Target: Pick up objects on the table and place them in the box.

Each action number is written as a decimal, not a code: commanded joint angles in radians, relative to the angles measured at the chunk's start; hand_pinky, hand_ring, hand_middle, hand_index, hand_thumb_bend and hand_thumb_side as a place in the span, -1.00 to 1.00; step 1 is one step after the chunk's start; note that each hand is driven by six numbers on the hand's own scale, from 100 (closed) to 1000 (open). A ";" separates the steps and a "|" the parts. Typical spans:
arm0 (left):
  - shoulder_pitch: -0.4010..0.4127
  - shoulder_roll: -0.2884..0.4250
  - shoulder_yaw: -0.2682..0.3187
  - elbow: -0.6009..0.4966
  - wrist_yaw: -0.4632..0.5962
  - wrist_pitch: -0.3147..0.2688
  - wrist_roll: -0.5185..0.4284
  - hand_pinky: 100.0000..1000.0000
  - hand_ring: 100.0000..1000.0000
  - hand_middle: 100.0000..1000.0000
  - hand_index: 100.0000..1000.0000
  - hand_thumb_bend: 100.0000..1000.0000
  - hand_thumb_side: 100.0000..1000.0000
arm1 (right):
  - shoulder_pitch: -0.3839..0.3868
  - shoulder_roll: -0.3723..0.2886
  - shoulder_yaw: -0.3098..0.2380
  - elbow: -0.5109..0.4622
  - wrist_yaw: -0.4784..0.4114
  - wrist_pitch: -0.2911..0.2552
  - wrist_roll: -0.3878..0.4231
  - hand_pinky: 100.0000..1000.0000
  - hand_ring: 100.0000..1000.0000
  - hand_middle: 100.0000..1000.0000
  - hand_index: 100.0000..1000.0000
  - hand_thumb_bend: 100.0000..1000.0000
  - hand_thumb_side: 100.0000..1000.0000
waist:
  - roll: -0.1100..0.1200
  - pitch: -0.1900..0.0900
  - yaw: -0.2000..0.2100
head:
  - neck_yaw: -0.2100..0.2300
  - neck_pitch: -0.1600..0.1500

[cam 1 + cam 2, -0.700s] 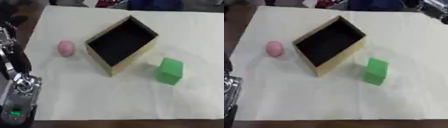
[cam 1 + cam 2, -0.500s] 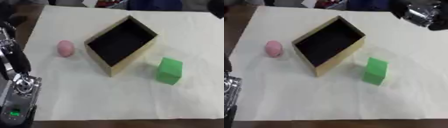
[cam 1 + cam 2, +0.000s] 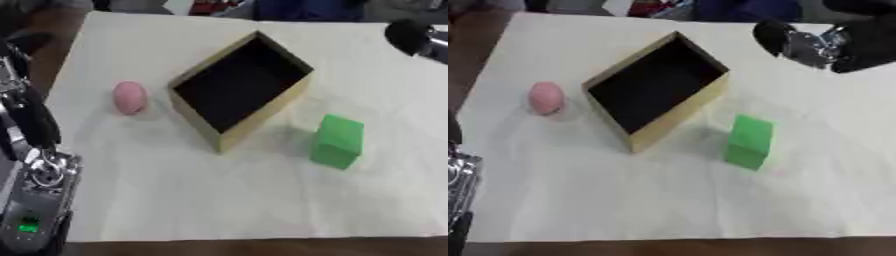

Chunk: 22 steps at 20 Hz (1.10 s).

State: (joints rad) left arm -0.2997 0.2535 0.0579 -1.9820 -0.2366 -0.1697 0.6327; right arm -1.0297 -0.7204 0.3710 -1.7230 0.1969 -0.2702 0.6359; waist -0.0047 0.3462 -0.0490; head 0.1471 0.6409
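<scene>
Since half a second ago my right hand (image 3: 815, 42) has come lower over the table, grip unclear, above the green block (image 3: 749, 141) beside the box (image 3: 671, 117)

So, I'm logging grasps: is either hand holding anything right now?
Nothing is held. The green block and pink egg sit on the table beside the box; the right hand hangs above, touching nothing.

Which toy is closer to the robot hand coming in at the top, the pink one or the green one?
The green block, right of the box. The right hand is above that side, while the pink egg-shaped thing lies beyond the box on its left.
</scene>
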 commanded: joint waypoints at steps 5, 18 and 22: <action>-0.006 0.004 -0.002 -0.018 0.005 0.000 -0.003 0.43 0.12 0.23 0.58 -0.80 1.00 | -0.023 -0.001 0.007 0.016 0.038 -0.018 0.043 0.92 1.00 0.67 0.80 -0.46 0.82 | 0.002 -0.016 0.000 | 0.000 -0.010; -0.008 0.002 -0.003 -0.018 0.006 0.000 -0.005 0.43 0.12 0.23 0.58 -0.80 1.00 | 0.023 0.040 -0.010 0.055 0.072 0.002 0.147 0.99 1.00 0.68 0.89 -0.42 0.56 | 0.000 -0.016 -0.002 | -0.001 -0.015; -0.009 0.001 -0.004 -0.018 0.006 0.000 -0.006 0.43 0.12 0.23 0.57 -0.81 1.00 | 0.064 0.061 -0.020 0.066 0.105 0.003 0.168 1.00 1.00 0.70 0.95 -0.48 0.57 | -0.002 -0.016 -0.003 | -0.003 -0.015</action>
State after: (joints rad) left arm -0.2998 0.2460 0.0535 -1.9820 -0.2337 -0.1699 0.6302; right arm -0.9531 -0.6524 0.3690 -1.6563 0.2878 -0.2663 0.7963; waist -0.0068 0.3488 -0.0503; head 0.1468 0.6320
